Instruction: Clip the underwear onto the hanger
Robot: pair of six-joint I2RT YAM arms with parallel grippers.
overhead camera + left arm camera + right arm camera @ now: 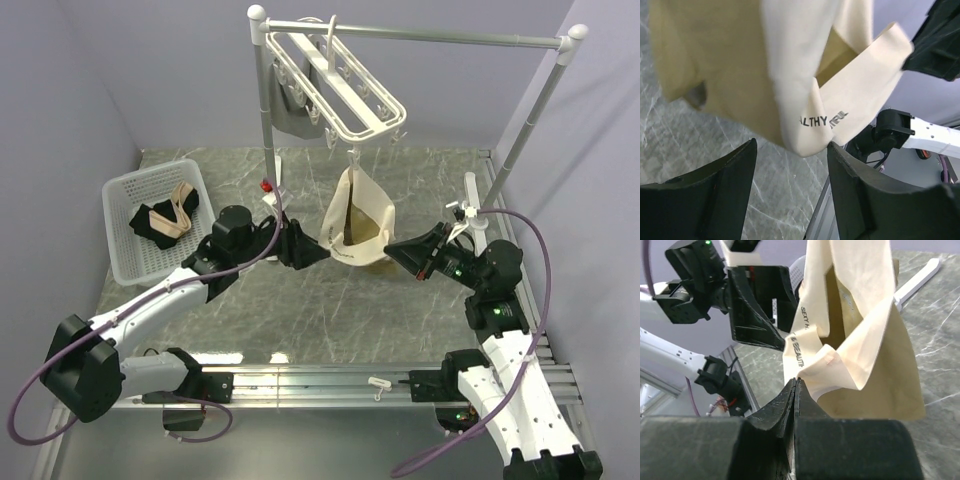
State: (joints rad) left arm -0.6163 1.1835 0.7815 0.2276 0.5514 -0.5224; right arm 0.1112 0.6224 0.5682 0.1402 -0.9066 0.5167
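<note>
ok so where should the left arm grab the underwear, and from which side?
Take the folded corner of the pale waistband, the printed end nearest the left jaws. Come in level from the left: the underwear hangs from one clip, and that fold juts straight into the open gap. The doubled band likely holds better than the thin tan cloth.

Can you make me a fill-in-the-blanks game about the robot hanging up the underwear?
The underwear dangles from one ____ on the hanger.
The left pincer is ____.
The right pincer is ____.
The white basket sits beside the ____ arm.
Missing words: clip, open, shut, left.
</note>
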